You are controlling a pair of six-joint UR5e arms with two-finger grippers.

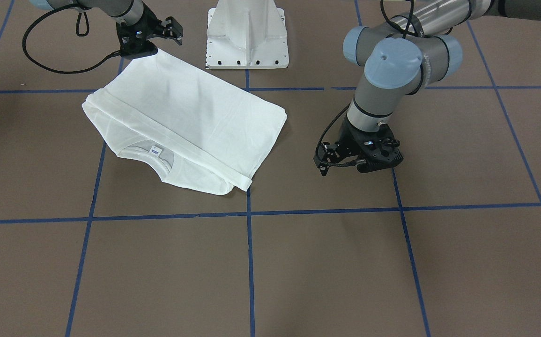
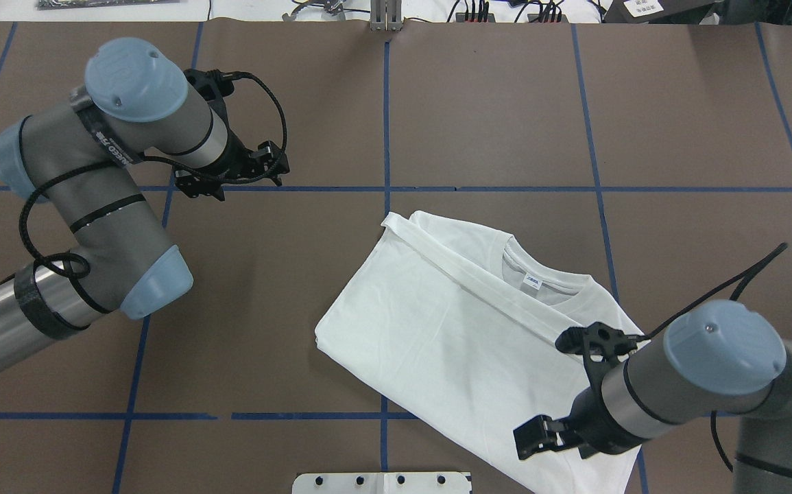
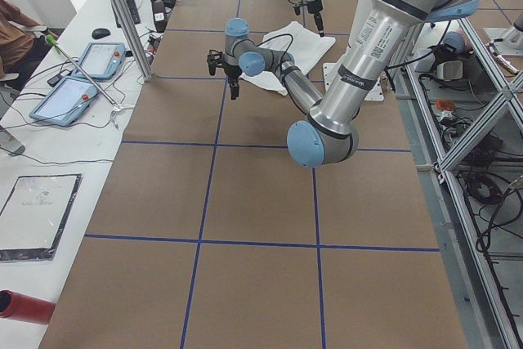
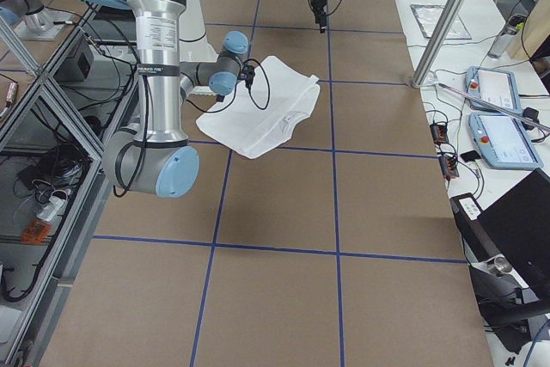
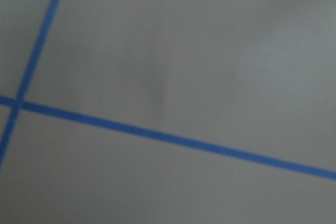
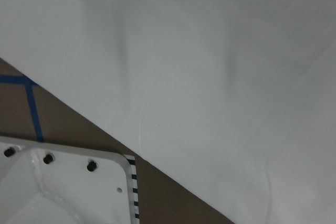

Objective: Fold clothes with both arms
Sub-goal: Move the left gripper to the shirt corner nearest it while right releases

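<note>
The white shirt (image 1: 190,112) (image 2: 450,343) lies folded into a slanted rectangle on the brown table. Its collar and label (image 1: 156,150) face up on the side away from the robot's base. My right gripper (image 1: 141,50) stands at the shirt's corner nearest the white pedestal. Its fingers are open and do not hold the cloth. The right wrist view is mostly filled with white fabric (image 6: 210,66). My left gripper (image 1: 375,164) (image 2: 231,171) hangs over bare table, well clear of the shirt. Its fingers are open too.
The white pedestal base (image 1: 247,37) (image 6: 63,187) stands just beside the shirt's near corner. Blue tape lines (image 5: 157,135) grid the table. A side bench with tablets (image 3: 82,79), a metal post (image 3: 122,14) and a red cylinder (image 3: 24,304) runs along the far edge.
</note>
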